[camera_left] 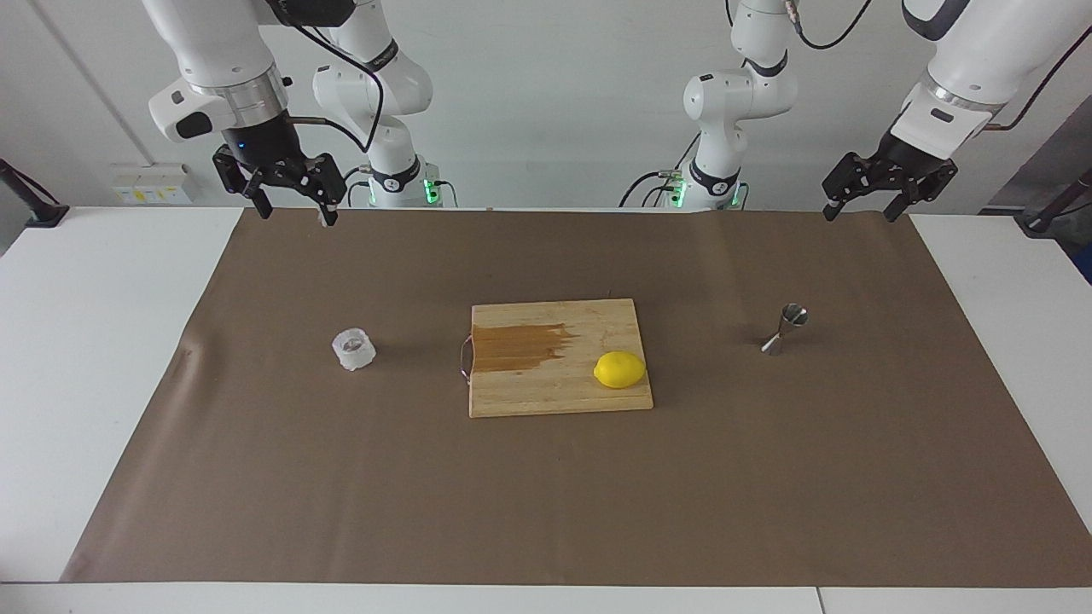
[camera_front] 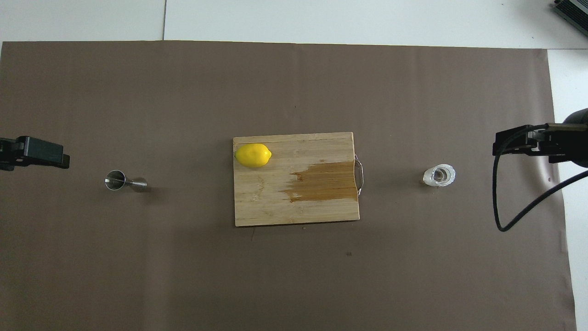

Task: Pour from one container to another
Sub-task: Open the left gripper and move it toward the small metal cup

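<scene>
The clear faceted glass tumbler (camera_left: 354,349) (camera_front: 439,175) stands on the brown mat toward the right arm's end of the table. I cannot tell what is inside it. The small steel jigger (camera_left: 787,329) (camera_front: 125,180) stands upright on the mat toward the left arm's end. My right gripper (camera_left: 296,211) hangs open and empty, high over the mat at the glass's end, well apart from the glass. My left gripper (camera_left: 860,212) hangs open and empty high over the mat at the other end, well apart from the jigger. Both arms wait.
A wooden cutting board (camera_left: 554,401) (camera_front: 275,207) lies between the glass and the jigger, with a dark wet stain (camera_left: 516,345) on the part toward the glass. A yellow lemon (camera_left: 619,369) (camera_front: 253,155) lies on its corner toward the jigger. White table borders the mat (camera_left: 546,503).
</scene>
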{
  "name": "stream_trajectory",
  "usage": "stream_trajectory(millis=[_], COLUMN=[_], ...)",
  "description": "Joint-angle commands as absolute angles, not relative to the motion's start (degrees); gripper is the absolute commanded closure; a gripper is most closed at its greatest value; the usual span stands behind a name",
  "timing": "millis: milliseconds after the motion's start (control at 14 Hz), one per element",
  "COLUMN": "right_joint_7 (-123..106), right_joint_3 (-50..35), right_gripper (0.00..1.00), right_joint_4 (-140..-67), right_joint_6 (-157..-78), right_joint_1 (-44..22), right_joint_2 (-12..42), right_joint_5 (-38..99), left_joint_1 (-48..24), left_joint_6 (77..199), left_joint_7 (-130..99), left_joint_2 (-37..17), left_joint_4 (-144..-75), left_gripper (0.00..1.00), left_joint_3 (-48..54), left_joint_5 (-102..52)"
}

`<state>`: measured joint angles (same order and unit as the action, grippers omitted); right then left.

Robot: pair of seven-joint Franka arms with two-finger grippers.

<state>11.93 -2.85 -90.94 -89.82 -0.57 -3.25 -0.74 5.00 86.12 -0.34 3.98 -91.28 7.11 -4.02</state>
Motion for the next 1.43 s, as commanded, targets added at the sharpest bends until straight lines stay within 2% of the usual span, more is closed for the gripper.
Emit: stream_trajectory(millis=[0, 643, 929, 1143, 1357], right_joint_7=[10.72, 10.72, 10.72, 10.72, 10.72], right_joint_3=[-3.25, -3.25, -3.25, -3.25, -3.25], right_gripper=[0.00, 0.00, 0.00, 0.00, 0.00], right_joint_4=[-91.85, -91.85, -91.85, -91.85, -91.85], right_joint_6=[-89.38, -89.38, -89.38, -89.38, -89.38], right_joint_1=[0.44, 0.44, 0.44, 0.44, 0.44], right_joint_2=[-4.31, -4.31, -4.31, -4.31, -4.31], right_joint_5=[0.79, 0.79, 0.79, 0.70, 0.79], left_joint_1=[5.27, 5.45, 6.68, 7.38, 9.04], left_joint_6=[86.92, 88.85, 89.03, 88.77, 91.13], left_joint_7=[0.26, -0.17, -0.87, -8.95, -19.20], left_joint_2=[5.01, 5.01, 0.80, -3.94, -6.58], left_joint_4=[-92.72, -93.08, -91.67, -88.61, -88.68], left_gripper=[0.00, 0.00, 0.00, 0.00, 0.00], left_joint_3=[7.12, 7.12, 7.12, 7.03, 7.12], left_joint_5=[-4.57, -4.57, -5.27, -6.68, -8.07])
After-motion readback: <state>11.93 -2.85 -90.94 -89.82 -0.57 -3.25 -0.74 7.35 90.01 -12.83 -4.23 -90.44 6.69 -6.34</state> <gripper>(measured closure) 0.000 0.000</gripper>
